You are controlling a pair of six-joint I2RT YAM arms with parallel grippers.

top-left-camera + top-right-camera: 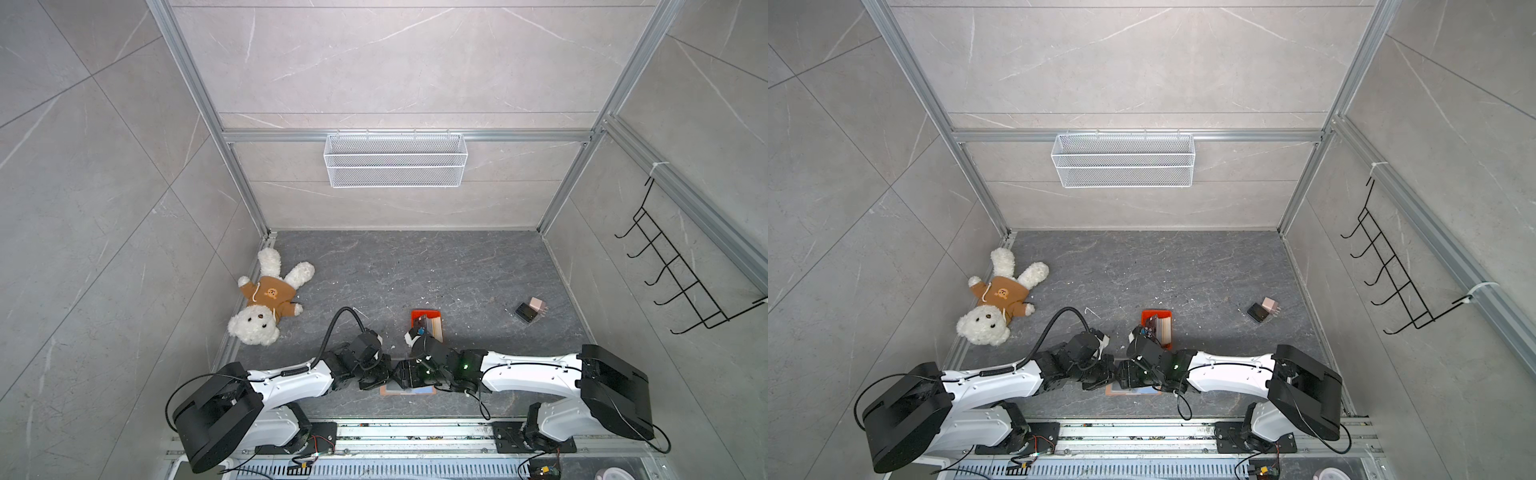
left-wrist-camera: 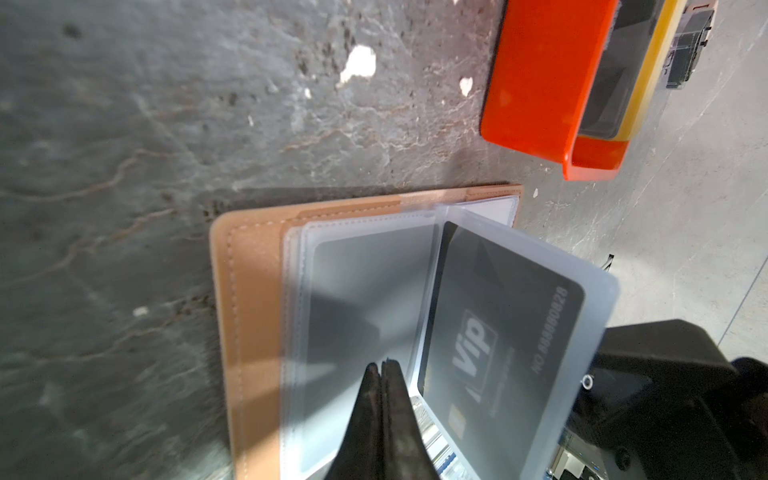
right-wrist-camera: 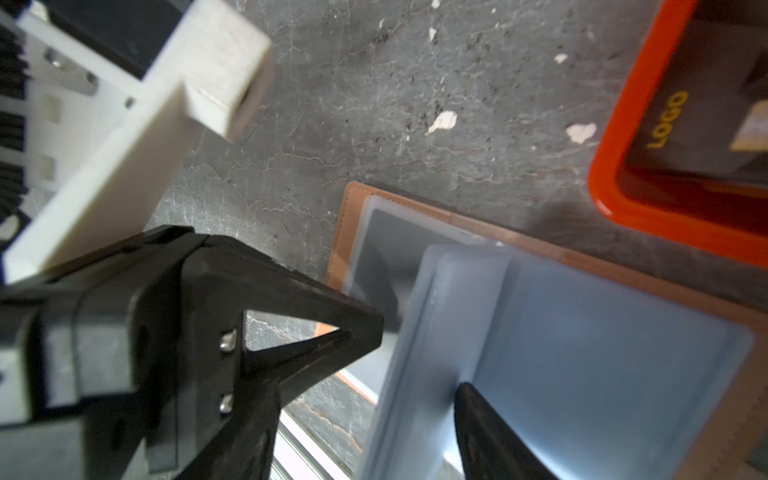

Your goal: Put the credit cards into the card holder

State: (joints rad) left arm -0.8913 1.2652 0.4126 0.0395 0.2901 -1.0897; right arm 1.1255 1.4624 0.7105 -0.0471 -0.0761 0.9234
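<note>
While one open card holder (image 2: 249, 311) sleeves one VIP card (image 2: 498, 324): left jaws pressed together; right jaws' spread unclear.

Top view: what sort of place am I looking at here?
Probably a robot test cell rather than a home: left arm and right arm mounted on a rail, an aluminium frame holding stone-look panels, and staged props like a wire basket and teddy bear.
</note>
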